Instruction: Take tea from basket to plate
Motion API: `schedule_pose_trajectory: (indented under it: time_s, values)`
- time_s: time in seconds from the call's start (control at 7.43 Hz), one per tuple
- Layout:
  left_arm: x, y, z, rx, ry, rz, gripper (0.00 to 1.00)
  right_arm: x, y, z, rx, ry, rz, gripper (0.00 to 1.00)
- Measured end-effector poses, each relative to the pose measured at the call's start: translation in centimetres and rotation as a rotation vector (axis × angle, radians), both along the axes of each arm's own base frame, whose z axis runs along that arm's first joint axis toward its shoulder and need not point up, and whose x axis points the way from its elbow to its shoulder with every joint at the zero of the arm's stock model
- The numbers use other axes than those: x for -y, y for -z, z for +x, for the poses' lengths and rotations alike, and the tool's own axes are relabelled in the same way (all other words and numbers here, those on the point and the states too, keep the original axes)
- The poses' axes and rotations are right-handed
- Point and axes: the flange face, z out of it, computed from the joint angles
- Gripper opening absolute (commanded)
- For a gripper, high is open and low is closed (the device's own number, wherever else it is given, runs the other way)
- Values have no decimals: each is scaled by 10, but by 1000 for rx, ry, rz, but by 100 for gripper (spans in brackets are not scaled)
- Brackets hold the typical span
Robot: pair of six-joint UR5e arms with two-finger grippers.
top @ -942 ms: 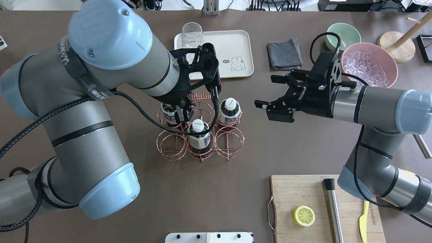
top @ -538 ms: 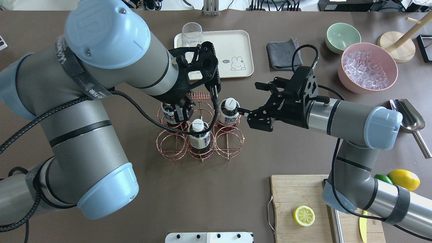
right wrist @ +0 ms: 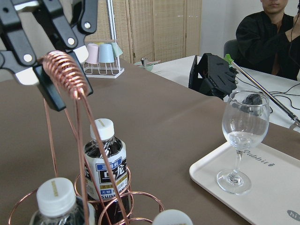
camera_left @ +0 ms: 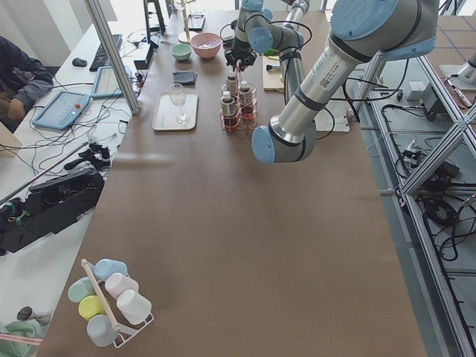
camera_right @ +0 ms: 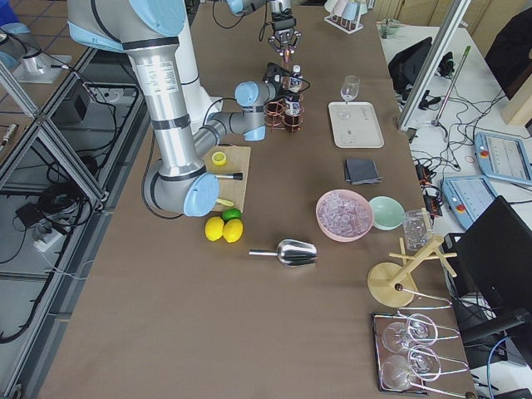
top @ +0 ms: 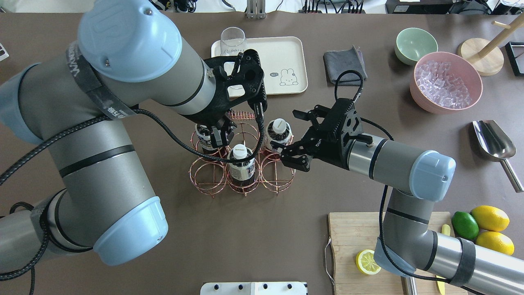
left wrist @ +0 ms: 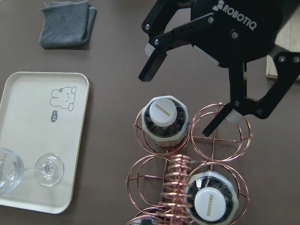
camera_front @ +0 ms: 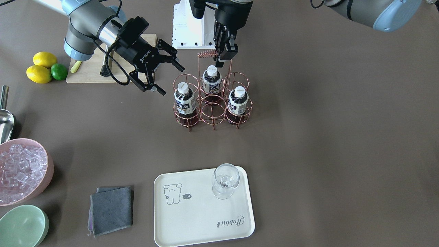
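The copper wire basket point(camera_front: 213, 118) stands mid-table with three tea bottles in its rings. My left gripper point(camera_front: 224, 51) is shut on its coiled handle point(camera_front: 205, 54), as the right wrist view point(right wrist: 63, 70) also shows. My right gripper point(top: 290, 133) is open, its fingers just short of the tea bottle point(top: 278, 133) at the rack's right rear corner, not touching it; the left wrist view shows this bottle's cap point(left wrist: 164, 112). The other bottles point(top: 241, 162) point(top: 203, 137) stay in their rings. The cream plate point(top: 282, 57) lies beyond the basket.
A wine glass point(top: 233, 41) stands on the plate's left corner. A grey cloth point(top: 344, 65), mint bowl point(top: 415, 43) and pink bowl of ice point(top: 446, 82) lie at the far right. A metal scoop point(top: 495, 141), cutting board point(top: 352, 233) and lemons point(top: 491, 217) are near right.
My right arm has swung left from near the pink bowl to the basket, and its open gripper now nears the right rear bottle. The left gripper has stayed on the handle.
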Motion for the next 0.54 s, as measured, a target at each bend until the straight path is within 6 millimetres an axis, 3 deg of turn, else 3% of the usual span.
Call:
schedule_pose_trajectory:
  time_s: [0.27, 0.4, 0.54]
  values:
    - [1, -1, 0, 2, 0, -1, 0, 2, -1, -15, -22, -28, 22, 95]
    - [1, -1, 0, 3, 0, -2, 0, 4, 0, -19, -26, -41, 31, 76]
    - [1, -2, 1, 5, 0, -3, 0, 6, 3, -22, -27, -49, 37, 49]
